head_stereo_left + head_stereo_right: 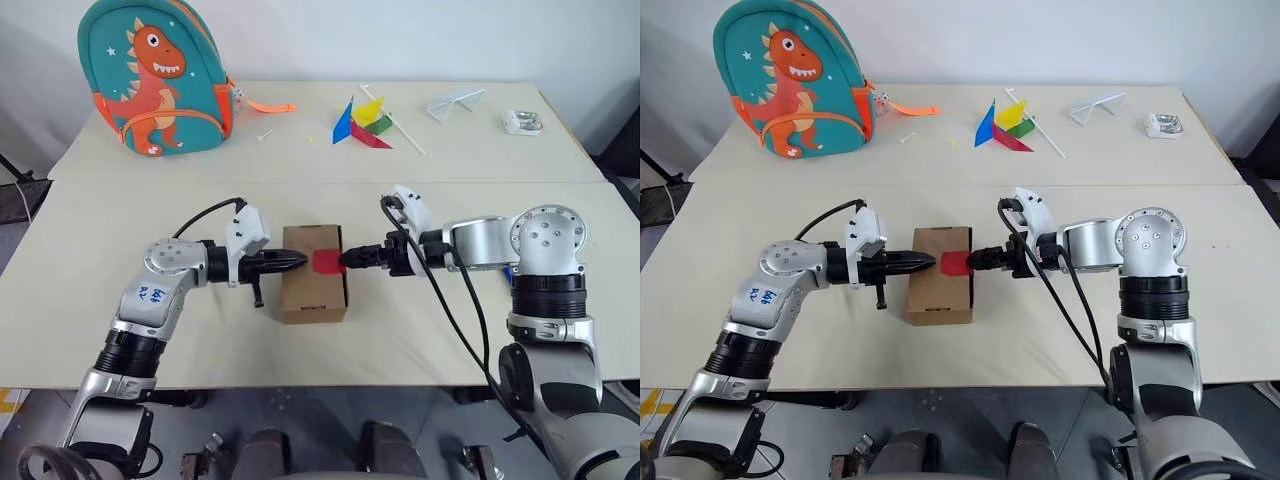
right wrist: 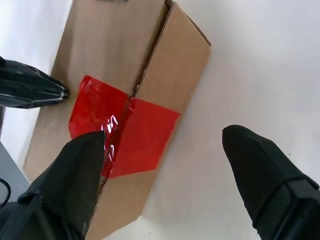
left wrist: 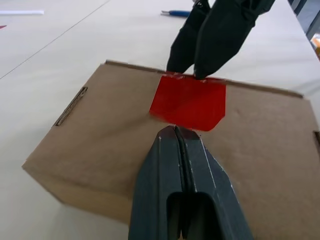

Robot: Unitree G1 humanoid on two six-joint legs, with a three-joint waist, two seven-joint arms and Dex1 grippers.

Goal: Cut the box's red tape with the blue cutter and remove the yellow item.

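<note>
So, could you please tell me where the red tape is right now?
The red tape sits on the box at its right top edge, folding over that side, mid-table between the left gripper and the right gripper.

Both grippers, left (image 1: 300, 262) and right (image 1: 347, 260), crowded the box (image 1: 314, 290) top, while bare surface (image 1: 420, 340) lay open around it.

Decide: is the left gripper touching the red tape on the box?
Cannot tell. In the left wrist view the shut left gripper meets the edge of the red tape, with no plain contact or gap.
</note>
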